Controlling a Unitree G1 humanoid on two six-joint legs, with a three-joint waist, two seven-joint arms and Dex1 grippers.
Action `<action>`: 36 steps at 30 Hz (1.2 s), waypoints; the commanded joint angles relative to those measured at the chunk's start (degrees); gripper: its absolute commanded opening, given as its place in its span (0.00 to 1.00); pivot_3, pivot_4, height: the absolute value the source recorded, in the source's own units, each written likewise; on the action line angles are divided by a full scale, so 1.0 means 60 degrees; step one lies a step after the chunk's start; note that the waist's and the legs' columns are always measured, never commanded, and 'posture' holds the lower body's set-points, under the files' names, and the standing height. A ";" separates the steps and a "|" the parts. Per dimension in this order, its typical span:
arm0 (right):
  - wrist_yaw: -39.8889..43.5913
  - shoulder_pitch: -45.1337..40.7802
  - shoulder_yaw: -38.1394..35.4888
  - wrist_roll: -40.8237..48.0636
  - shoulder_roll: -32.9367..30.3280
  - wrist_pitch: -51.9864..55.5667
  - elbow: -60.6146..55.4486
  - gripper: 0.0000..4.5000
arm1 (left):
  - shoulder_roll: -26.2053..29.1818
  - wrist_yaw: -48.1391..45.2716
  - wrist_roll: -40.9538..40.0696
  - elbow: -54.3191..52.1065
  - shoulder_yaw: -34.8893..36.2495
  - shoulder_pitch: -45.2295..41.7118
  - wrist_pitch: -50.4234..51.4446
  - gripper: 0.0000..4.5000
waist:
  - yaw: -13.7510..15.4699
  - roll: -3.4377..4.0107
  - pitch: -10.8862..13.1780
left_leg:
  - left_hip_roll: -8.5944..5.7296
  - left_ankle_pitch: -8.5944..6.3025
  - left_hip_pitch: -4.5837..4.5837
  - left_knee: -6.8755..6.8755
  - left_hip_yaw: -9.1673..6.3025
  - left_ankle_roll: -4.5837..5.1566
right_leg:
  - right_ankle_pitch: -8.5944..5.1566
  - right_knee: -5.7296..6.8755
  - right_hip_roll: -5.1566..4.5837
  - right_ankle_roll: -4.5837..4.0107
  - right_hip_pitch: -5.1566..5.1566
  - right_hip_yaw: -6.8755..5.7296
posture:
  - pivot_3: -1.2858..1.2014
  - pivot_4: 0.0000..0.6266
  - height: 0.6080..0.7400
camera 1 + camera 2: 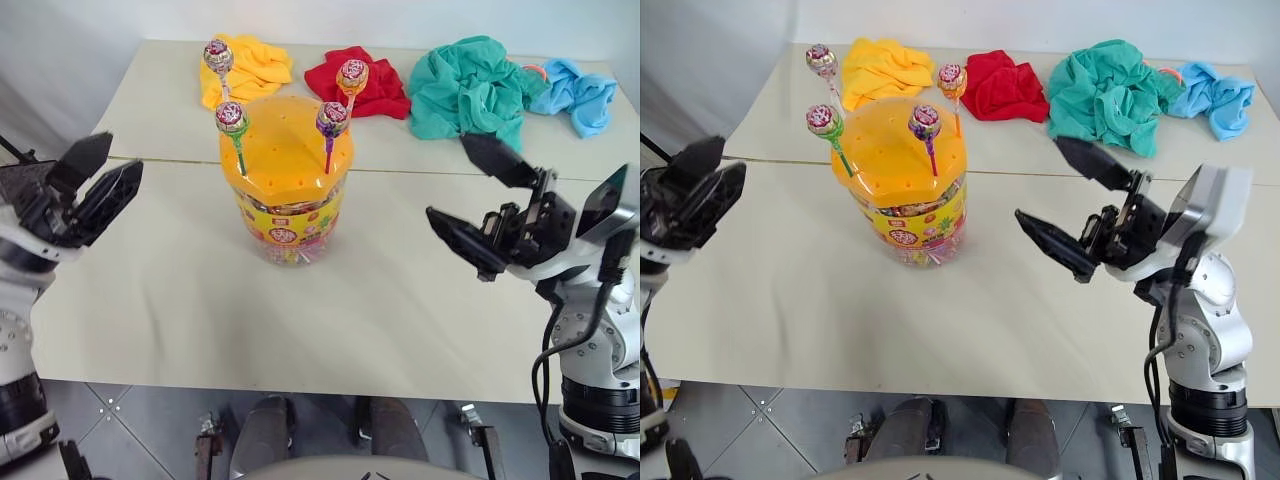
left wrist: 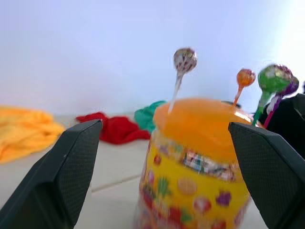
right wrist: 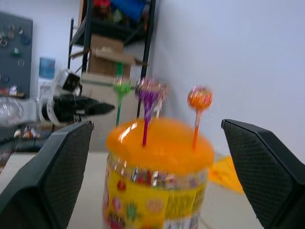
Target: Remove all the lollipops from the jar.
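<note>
Fingers of the left gripper (image 1: 88, 187) are spread wide apart with nothing between them, and the fingers of the right gripper (image 1: 482, 203) are spread just as wide and are also empty; both grippers are held above the table (image 1: 180, 320), well apart from the jar (image 1: 285, 190), one on each side of it. Four lollipops are seen standing upright in holes of the jar's domed orange lid; the pink lollipop (image 1: 218, 56) is at the far left of the lid, the orange lollipop (image 1: 352, 76) at the far right, the green lollipop (image 1: 232, 118) at the near left, the purple lollipop (image 1: 332, 119) at the near right. Each one is judged to be very light, with a hard round head under a smooth wrapper that may slip, and a thin stick that may bend if it is squeezed sideways; a hold is best taken on the stick just under the head, or on the head itself, and the pull should go straight up. The jar is a clear tub with a yellow printed label; it could tip or slide if a stick is tight in its hole. Beyond the jar, a yellow cloth (image 1: 255, 62) and a red cloth (image 1: 375, 85) are lying on the table.
</note>
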 commanded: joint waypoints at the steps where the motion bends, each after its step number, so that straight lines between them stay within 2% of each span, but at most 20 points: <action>1: -0.0619 -0.0258 -0.0081 0.0160 0.0208 0.0083 -0.0744 1.00 | -0.0169 -0.0185 0.0895 0.1206 -0.0796 -0.1440 -0.0386 1.00 | 0.0039 -0.0002 0.0001 | 0.0004 0.0001 -0.0003 -0.0002 0.0004 -0.0002 | 0.0000 -0.0002 0.0007 -0.0001 -0.0004 0.0002 | 0.52 0.24 1.00; 8: -0.1014 -0.0339 -0.0108 -0.0067 0.0264 0.0229 -0.0831 1.00 | -0.0787 -0.0986 0.1641 0.2982 -0.1841 -0.3996 -0.0404 1.00 | 0.0087 -0.0024 0.0007 | 0.0008 0.0003 -0.0023 -0.0006 0.0024 -0.0006 | -0.0001 -0.0003 0.0018 -0.0001 -0.0032 0.0007 | 0.52 0.24 1.00; 9: -0.1055 -0.0338 -0.0105 -0.0085 0.0275 0.0230 -0.0843 1.00 | -0.0837 -0.1093 0.1700 0.3145 -0.1892 -0.4206 -0.0369 0.96 | 0.0084 -0.0024 0.0007 | 0.0008 0.0003 -0.0026 -0.0006 0.0024 -0.0007 | -0.0001 -0.0004 0.0019 -0.0001 -0.0033 0.0006 | 0.52 0.24 1.00; 12: -0.1245 -0.0245 -0.0134 -0.0034 0.0304 0.0276 -0.0991 1.00 | -0.0903 -0.1588 0.1651 0.3212 -0.2087 -0.4512 -0.0024 0.81 | 0.0018 -0.0024 0.0007 | 0.0008 0.0003 -0.0026 -0.0006 0.0035 -0.0006 | -0.0001 0.0000 0.0019 -0.0001 -0.0041 0.0016 | 0.52 0.24 1.00; 20: -0.1522 -0.0041 -0.0172 -0.0151 0.0400 0.0173 -0.1194 1.00 | -0.1244 -0.1513 0.1722 0.3178 -0.2175 -0.5007 0.0364 0.24 | 0.0008 -0.0033 0.0012 | 0.0009 0.0003 -0.0034 0.0016 0.0036 -0.0007 | -0.0001 0.0015 0.0019 -0.0001 -0.0049 0.0026 | 0.52 0.24 1.00; 23: -0.1457 -0.0063 -0.0162 -0.0184 0.0430 0.0114 -0.1152 1.00 | -0.1586 -0.1259 0.1301 0.3211 -0.1743 -0.5260 0.0443 0.03 | 0.0014 -0.0034 0.0013 | 0.0010 0.0003 -0.0035 0.0020 0.0036 -0.0007 | -0.0001 0.0017 0.0019 -0.0001 -0.0049 0.0028 | 0.52 0.24 1.00; 25: -0.1393 -0.0098 -0.0148 -0.0185 0.0453 0.0070 -0.1119 1.00 | -0.1835 -0.0950 0.0957 0.3211 -0.1306 -0.5467 0.0481 0.01 | 0.0023 -0.0038 0.0015 | 0.0010 0.0003 -0.0038 0.0025 0.0034 -0.0006 | 0.0000 0.0018 0.0019 -0.0001 -0.0050 0.0028 | 0.52 0.24 1.00; 27: -0.0885 -0.0265 0.0017 -0.0186 0.0400 -0.0030 -0.0985 1.00 | -0.2004 0.0015 0.0140 0.3589 -0.0195 -0.5998 0.0505 0.01 | 0.0029 -0.0059 0.0028 | 0.0010 0.0002 -0.0046 0.0036 0.0029 -0.0005 | 0.0000 0.0021 0.0018 0.0000 -0.0052 0.0026 | 0.52 0.24 1.00; 29: -0.0157 -0.0425 0.0261 -0.0315 0.0209 -0.0063 -0.0794 1.00 | -0.1736 0.0929 -0.0005 0.3997 0.0476 -0.6227 0.0615 0.01 | 0.0011 -0.0086 0.0044 | 0.0016 0.0002 -0.0064 0.0059 0.0022 -0.0005 | 0.0000 0.0034 0.0020 0.0000 -0.0066 0.0025 | 0.52 0.24 1.00; 31: 0.0717 -0.0529 0.0549 -0.0493 -0.0060 -0.0033 -0.0574 1.00 | -0.1262 0.1476 0.0361 0.4125 0.0627 -0.6038 0.0781 0.01 | -0.0104 -0.0087 0.0045 | 0.0015 0.0001 -0.0061 0.0059 0.0026 -0.0004 | 0.0000 0.0037 0.0019 0.0000 -0.0066 0.0031 | 0.52 0.24 1.00; 34: 0.2198 -0.0633 0.1031 -0.0523 -0.0632 0.0242 -0.0138 1.00 | 0.0034 0.1787 0.1542 0.3655 0.0153 -0.4604 0.1290 0.01 | -0.0217 -0.0087 0.0044 | 0.0014 0.0001 -0.0041 0.0033 0.0035 -0.0004 | 0.0000 0.0044 0.0019 0.0000 -0.0068 0.0041 | 0.52 0.24 1.00; 36: 0.3042 -0.0741 0.1321 -0.0774 -0.0899 0.0203 0.0348 1.00 | 0.1095 0.1632 0.1931 0.2737 0.0044 -0.2598 0.2227 0.01 | -0.0303 -0.0087 0.0045 | 0.0012 0.0002 0.0001 -0.0016 0.0054 -0.0004 | 0.0000 0.0047 0.0022 0.0000 -0.0073 0.0078 | 0.52 0.24 1.00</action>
